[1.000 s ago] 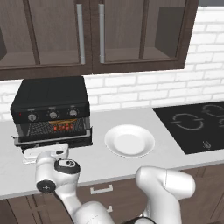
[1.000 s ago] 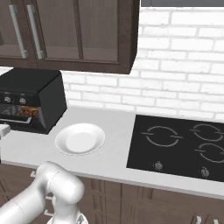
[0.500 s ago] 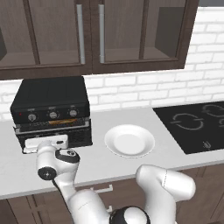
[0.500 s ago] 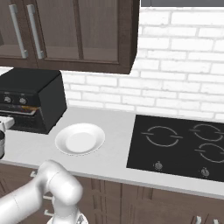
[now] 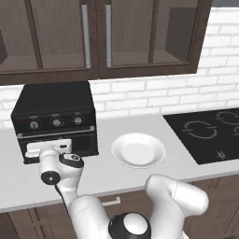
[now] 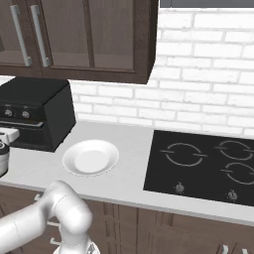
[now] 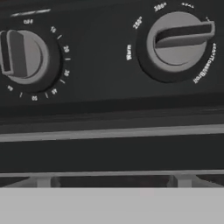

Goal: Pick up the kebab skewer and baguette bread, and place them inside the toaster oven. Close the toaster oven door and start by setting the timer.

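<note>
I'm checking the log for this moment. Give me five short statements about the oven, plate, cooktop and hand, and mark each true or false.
1. The oven sits left of the plate. True.
2. The bread lies on the plate. False: the plate is bare.
3. The oven door is up against the oven front. True.
4. The hand hovers over the cooktop. False: it is at the oven front, below the knobs.
5. The oven has one knob. False: it has three.

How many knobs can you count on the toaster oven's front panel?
3, in a row on the toaster oven: left knob, middle knob, right knob. None seems hidden.
</note>
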Tool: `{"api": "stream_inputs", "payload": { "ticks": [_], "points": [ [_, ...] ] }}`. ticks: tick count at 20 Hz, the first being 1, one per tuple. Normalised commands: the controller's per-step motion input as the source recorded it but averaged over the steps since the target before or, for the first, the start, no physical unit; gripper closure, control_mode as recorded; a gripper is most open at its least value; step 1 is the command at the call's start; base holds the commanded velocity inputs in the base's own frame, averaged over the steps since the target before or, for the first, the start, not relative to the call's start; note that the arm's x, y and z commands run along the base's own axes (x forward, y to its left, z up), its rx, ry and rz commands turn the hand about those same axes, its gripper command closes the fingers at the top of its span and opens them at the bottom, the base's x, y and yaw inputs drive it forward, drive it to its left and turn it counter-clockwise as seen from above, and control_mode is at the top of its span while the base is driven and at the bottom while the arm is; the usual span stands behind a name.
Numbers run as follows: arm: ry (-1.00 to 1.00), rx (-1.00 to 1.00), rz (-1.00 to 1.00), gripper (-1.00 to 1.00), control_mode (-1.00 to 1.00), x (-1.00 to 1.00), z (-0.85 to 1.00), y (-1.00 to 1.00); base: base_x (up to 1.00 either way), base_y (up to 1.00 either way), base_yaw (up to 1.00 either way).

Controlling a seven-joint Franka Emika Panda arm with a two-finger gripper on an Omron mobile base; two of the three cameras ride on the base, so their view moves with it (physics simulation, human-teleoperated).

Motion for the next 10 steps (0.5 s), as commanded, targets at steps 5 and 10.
{"api": "stream_inputs", "payload": {
  "ticks": [5,10],
  "points": [
    [0.03,0.02,0.0,-1.0,-1.0,0.28,0.15,0.0,0.0,0.0,0.0],
    [0.01,0.0,0.0,-1.0,-1.0,-0.06,0.16,0.01,0.0,0.0,0.0]
  ]
}}
